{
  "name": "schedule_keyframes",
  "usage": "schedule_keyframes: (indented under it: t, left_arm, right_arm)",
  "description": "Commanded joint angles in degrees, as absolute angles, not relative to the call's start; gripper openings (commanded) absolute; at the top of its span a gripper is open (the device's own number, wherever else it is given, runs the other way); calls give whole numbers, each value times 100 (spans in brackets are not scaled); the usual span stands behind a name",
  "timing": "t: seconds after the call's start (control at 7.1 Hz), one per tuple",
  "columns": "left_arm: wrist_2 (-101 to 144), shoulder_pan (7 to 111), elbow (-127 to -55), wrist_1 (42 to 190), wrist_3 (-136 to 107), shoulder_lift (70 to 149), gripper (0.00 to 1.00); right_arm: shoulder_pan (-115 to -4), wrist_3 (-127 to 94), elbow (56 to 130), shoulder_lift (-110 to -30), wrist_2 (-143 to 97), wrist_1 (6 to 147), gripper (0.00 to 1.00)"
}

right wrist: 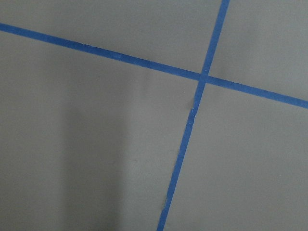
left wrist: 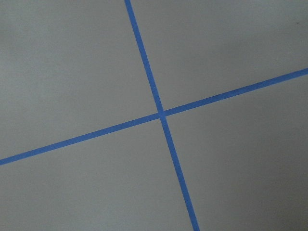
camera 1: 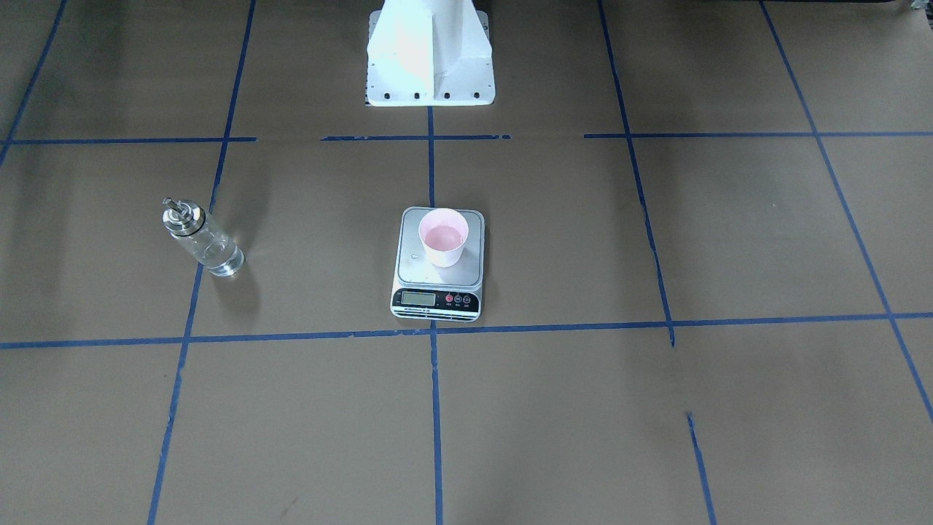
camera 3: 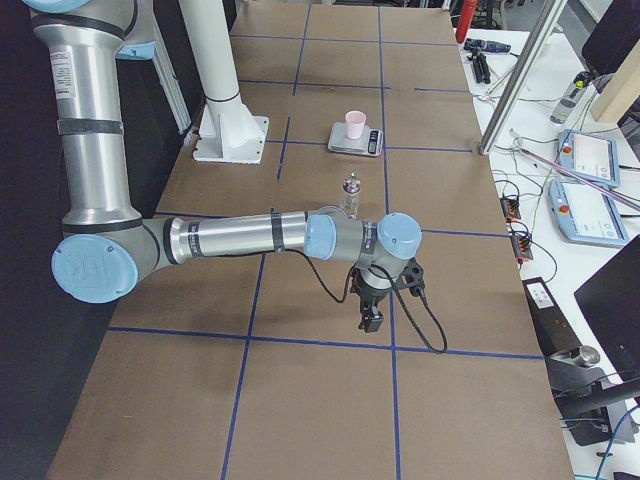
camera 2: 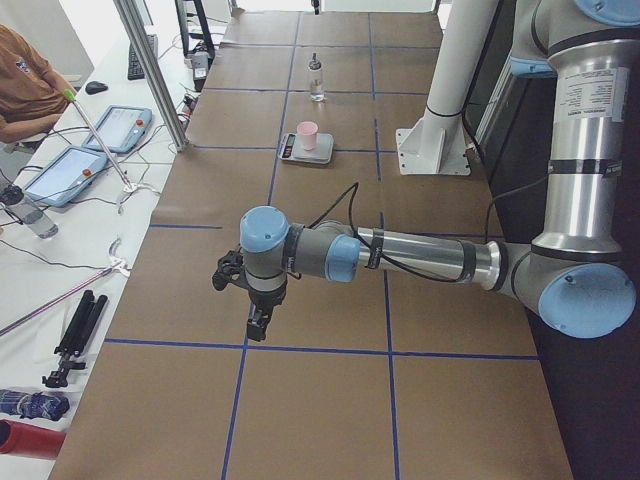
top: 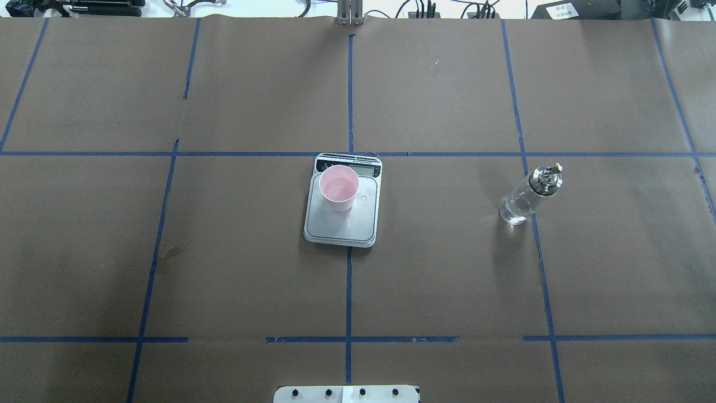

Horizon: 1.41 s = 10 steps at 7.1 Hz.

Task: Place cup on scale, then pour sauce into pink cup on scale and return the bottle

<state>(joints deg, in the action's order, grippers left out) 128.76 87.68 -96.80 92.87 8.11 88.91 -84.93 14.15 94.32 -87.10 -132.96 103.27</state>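
Note:
The pale pink cup (camera 1: 443, 237) (top: 338, 187) stands upright on the scale (camera 1: 419, 271) (top: 342, 228) at the table's middle, toward the display end of the platform. The clear glass bottle (camera 1: 203, 240) (top: 528, 196) with its metal spout stands upright on the paper on the robot's right, apart from the scale, with clear sauce low inside it. Both arms are far from these things. My left gripper (camera 2: 258, 325) and right gripper (camera 3: 371, 320) point down over the table's ends. I cannot tell whether either is open or shut. Both wrist views show only brown paper and blue tape.
Brown paper with a blue tape grid (top: 349, 280) covers the table. The robot's white base (camera 1: 430, 55) stands behind the scale. A small wet spot (camera 1: 415, 257) lies on the platform beside the cup. A person (camera 2: 25, 85), tablets and cables occupy the operators' side.

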Motion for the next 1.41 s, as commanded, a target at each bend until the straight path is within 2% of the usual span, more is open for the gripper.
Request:
schedule_keyframes:
  t: [0.0, 1.27]
  left_arm:
    - [12779, 8780, -9554, 9220, 791, 8764, 100]
    - [12823, 8807, -9519, 9220, 791, 8727, 100]
  right_arm:
    - [-8499, 1424, 9439, -8736, -13298, 10327, 100]
    - [-8604, 1537, 9396, -9008, -13324, 10327, 100]
